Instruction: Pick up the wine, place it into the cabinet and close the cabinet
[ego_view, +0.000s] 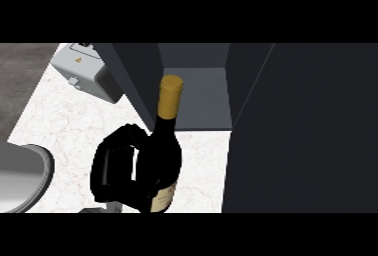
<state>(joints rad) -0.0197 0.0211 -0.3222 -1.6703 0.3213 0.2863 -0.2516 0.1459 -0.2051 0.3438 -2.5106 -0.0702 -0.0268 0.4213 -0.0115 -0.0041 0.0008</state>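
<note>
The left hand (114, 167) is curled round the body of the wine bottle (164, 150), fingers wrapped on its left side. The bottle is held up just in front of the open cabinet (192, 95), its gold-capped neck leaning toward the shelf. Glass like this is probably heavy, rigid, smooth and breakable, so the wide body looks a safer hold than the neck. The right hand is out of sight.

The wine bottle (165, 150) has its base cut off at the view's lower edge, and its label shows only in part. The left hand (114, 170) hides the bottle's left side. A round sink (29, 180), possibly, is cropped at the worktop's left edge. The cabinet (193, 95) runs past the top.
</note>
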